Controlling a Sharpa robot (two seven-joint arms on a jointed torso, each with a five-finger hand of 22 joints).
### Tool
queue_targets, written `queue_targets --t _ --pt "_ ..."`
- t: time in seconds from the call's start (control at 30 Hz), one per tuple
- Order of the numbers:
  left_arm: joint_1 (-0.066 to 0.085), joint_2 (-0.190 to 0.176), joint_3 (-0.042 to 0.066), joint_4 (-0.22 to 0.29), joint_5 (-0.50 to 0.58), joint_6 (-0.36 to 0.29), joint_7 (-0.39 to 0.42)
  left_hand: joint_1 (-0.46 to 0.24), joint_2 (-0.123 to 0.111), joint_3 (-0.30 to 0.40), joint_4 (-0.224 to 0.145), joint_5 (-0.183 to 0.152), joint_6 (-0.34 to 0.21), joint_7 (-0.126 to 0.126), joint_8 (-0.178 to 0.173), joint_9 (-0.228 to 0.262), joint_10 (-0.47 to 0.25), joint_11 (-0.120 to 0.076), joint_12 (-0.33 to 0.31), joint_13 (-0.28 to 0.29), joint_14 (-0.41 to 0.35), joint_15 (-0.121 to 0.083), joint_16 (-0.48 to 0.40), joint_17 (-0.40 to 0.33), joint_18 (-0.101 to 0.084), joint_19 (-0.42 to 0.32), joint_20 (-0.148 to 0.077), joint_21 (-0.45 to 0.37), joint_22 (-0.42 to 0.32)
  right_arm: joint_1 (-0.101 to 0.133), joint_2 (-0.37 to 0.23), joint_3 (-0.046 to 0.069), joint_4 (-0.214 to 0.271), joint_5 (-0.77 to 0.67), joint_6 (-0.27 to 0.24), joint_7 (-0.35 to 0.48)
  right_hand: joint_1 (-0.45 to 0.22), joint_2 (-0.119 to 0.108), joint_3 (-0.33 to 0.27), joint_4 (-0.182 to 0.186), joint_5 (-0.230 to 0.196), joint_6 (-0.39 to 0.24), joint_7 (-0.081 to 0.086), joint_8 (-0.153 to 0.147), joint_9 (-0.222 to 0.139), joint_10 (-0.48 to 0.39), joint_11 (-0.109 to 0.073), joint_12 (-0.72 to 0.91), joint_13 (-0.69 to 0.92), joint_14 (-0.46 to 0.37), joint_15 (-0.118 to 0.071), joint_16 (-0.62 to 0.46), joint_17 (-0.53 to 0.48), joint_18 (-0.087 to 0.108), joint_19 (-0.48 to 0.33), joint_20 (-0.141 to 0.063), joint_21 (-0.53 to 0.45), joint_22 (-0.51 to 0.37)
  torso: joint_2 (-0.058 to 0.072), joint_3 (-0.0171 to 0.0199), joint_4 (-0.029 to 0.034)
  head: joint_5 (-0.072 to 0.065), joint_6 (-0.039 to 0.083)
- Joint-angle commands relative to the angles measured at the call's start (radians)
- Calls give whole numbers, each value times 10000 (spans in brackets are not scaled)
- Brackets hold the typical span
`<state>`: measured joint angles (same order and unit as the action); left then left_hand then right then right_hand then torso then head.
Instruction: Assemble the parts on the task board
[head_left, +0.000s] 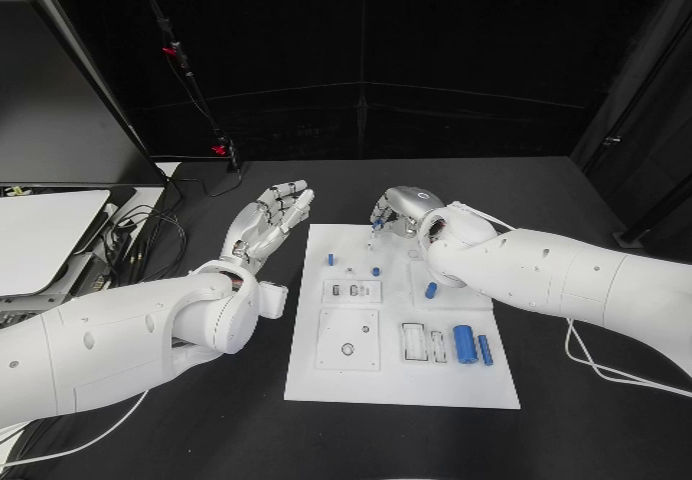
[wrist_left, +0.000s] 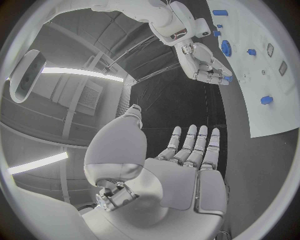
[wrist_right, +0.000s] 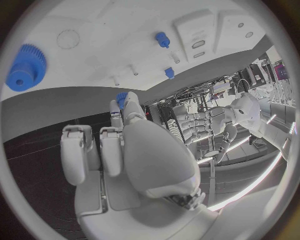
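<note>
White flat rectangular task board (head_left: 325, 375) mid black matte table (head_left: 577, 420), smooth surface with shallow square and slot recesses. Right hand (head_left: 404, 213), silver metal, over board's far edge, fingers curled in, pinching small blue toothed part (wrist_right: 122, 98) at fingertips. Left hand (head_left: 271, 222) just left of board, above table, fingers straight and spread, holding nothing. Blue cylinder (head_left: 463, 343) lying on board's near right, thin blue pin (head_left: 486, 349) just beside it. Short blue peg (head_left: 430, 290) mid-right. Two tiny blue pieces (head_left: 330, 258) near far left. Blue round gear (wrist_right: 26, 66) with central hole on board in right wrist view.
</note>
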<state>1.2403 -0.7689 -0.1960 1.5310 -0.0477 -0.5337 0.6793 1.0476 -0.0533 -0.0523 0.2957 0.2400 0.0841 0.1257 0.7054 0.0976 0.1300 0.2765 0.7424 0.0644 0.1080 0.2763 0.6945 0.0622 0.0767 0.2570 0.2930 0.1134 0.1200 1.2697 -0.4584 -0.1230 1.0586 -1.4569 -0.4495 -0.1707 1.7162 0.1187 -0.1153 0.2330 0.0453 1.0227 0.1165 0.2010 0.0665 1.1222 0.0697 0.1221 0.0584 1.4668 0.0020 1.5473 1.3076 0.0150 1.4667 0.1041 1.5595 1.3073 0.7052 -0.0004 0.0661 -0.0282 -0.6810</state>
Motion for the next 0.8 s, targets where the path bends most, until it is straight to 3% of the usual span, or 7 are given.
queue_targets --t 0.03,0.27,0.5,0.67,0.8 --pt "18 -3 9 16 -69 88 2855 -19 -32 -25 20 49 -53 1758 52 -19 -30 14 -9 6 -6 31 -12 -1 -73 -63 3 65 3 21 119 10 -209 -152 147 37 57 -55 -5 66 20 15 33 -46 -6 52 39 -81 14 792 49 -13 1082 -112 953 84 45 2486 -8 1 -18 22 -21" --pt "18 21 9 13 -69 131 2868 -17 46 8 15 41 -43 1758 108 -32 11 11 10 11 2 31 11 2 -76 -67 3 73 6 15 428 10 -723 -116 325 42 61 -71 0 107 21 2 42 -96 -8 42 53 -148 14 788 61 -15 1064 -108 942 96 37 2468 -6 18 4 48 -33" --pt "17 -4 8 25 -69 132 2904 -10 154 48 9 26 -31 1758 183 -48 60 8 34 14 24 29 73 10 -75 -47 2 97 20 10 631 10 -885 -24 482 91 37 -101 -7 178 20 -11 76 -162 -8 40 89 -228 17 782 86 -20 1029 -104 934 117 30 2454 -24 -3 -40 85 -69" --pt "17 1 8 25 -69 138 2914 -3 190 61 5 22 -21 1757 234 -50 76 7 44 15 35 29 96 13 -73 -48 2 102 21 2 849 10 -1130 4 555 128 38 -102 -6 179 20 -11 77 -164 -8 41 90 -231 17 782 87 -19 1035 -104 934 118 30 2454 -23 5 2 66 -80" --pt "17 -3 8 28 -69 131 2920 -3 190 61 5 22 -21 1757 234 -50 76 7 44 15 35 29 96 13 -73 -48 2 102 21 -12 1000 9 -1385 11 641 124 60 -112 5 186 21 -13 81 -190 -8 33 95 -267 17 783 97 -18 1040 -105 935 127 31 2456 -27 -1 -10 69 -84"
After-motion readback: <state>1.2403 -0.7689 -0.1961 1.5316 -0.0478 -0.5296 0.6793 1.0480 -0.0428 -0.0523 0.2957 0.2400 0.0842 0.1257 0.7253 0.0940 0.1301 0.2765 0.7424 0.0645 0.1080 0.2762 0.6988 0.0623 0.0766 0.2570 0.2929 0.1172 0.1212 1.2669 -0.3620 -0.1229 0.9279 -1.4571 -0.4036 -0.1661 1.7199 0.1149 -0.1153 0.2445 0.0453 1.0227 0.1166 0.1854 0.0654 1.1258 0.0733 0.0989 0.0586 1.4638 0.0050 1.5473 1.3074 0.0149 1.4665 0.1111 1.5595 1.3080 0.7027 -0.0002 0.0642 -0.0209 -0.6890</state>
